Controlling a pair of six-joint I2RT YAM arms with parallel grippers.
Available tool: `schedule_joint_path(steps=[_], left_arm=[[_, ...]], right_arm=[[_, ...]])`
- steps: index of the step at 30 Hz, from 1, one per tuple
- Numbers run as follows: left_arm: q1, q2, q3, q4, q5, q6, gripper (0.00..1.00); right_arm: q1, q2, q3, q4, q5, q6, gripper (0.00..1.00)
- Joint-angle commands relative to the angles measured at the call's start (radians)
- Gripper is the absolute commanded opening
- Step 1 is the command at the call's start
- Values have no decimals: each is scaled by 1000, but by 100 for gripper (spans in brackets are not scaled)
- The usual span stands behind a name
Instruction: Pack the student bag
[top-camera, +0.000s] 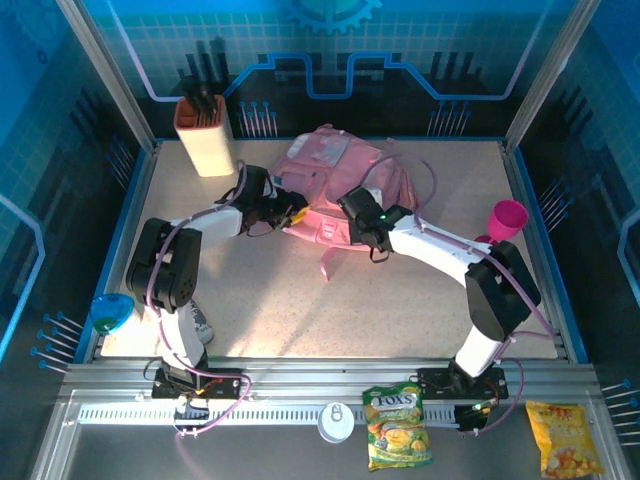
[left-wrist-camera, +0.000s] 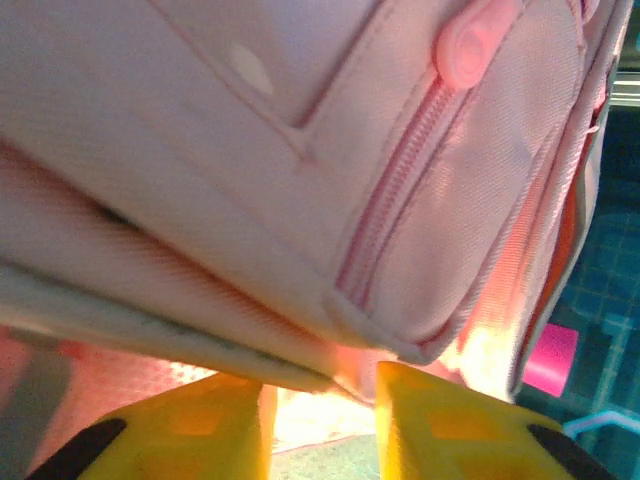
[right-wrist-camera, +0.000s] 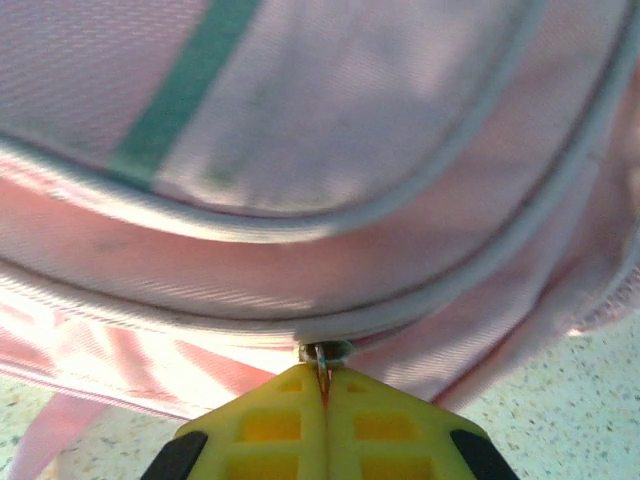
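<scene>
The student bag (top-camera: 340, 175) is a soft pink backpack lying at the back middle of the table. My left gripper (top-camera: 297, 212) is at its left side. In the left wrist view the yellow fingers (left-wrist-camera: 450, 420) stand apart, and a lower corner of the bag (left-wrist-camera: 300, 150) with its zip hangs just over the tips of my left gripper (left-wrist-camera: 320, 375). Nothing is pinched between them. My right gripper (top-camera: 352, 205) is at the bag's front right. In the right wrist view my right gripper (right-wrist-camera: 323, 368) is shut on a small metal zip pull (right-wrist-camera: 325, 352) under the bag's piped seam (right-wrist-camera: 320, 150).
A beige holder with dark items (top-camera: 205, 135) stands at the back left. A magenta cup (top-camera: 507, 220) is at the right edge and a blue dish (top-camera: 110, 312) at the left edge. Two snack packs (top-camera: 398, 427) (top-camera: 563, 438) and a white lid (top-camera: 336, 421) lie on the front rail.
</scene>
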Motion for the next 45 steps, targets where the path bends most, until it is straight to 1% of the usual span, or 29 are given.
schedule_joint_path(steps=[1,2,5,10,13,17,22,26,33,37,40,43,45], left_arm=[[30,-97,-68,25,-56,-15,41],[31,-121,-93,29,-62,-29,45],[30,-175,-173,66,-67,-85,50],[22,-214,-270,214,-33,-227,52],[10,-217,-282,257,-35,-270,52],[-16,-191,-276,307,-40,-310,52],[-44,-143,-255,354,-33,-338,51],[-60,-113,-243,333,-31,-328,44],[-62,-113,-243,318,-55,-309,28],[-61,-111,-240,312,-61,-301,18],[-58,-109,-234,304,-62,-293,9],[-57,-110,-226,295,-61,-282,5],[-58,-110,-224,295,-57,-280,3]], right_arm=[[59,44,107,47,-29,-86,0],[67,56,127,50,-63,-85,0],[86,70,147,86,-149,-68,0],[99,64,145,140,-268,-38,0],[101,55,131,170,-331,-25,0],[102,51,122,184,-371,-13,0],[102,54,114,190,-385,1,0],[102,59,109,185,-368,13,0],[102,53,75,174,-322,29,0],[101,46,54,159,-289,32,0],[94,36,31,145,-257,42,0],[83,36,17,131,-237,39,0],[80,43,28,123,-252,22,4]])
